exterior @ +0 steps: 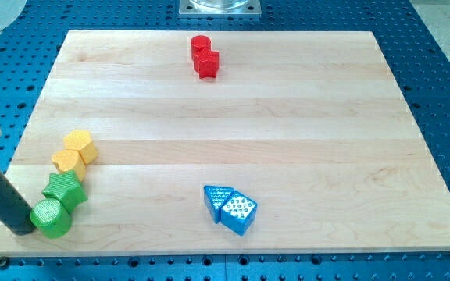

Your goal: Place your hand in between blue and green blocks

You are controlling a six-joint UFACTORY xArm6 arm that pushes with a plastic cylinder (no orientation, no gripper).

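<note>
My tip (23,227) is at the view's bottom left, touching the left side of a green cylinder (51,218). A green star block (65,190) sits just above and right of that cylinder. Two blue blocks lie near the bottom middle: a blue cube-like block (217,200) and a blue triangular block (239,212), touching each other. The blue blocks are far to the right of my tip, with bare board between them and the green blocks.
Two yellow blocks (75,153) sit stacked in a line above the green star. Two red blocks (205,55) sit together near the top middle. The wooden board (287,125) lies on a blue perforated table (444,70). My tip is close to the board's left edge.
</note>
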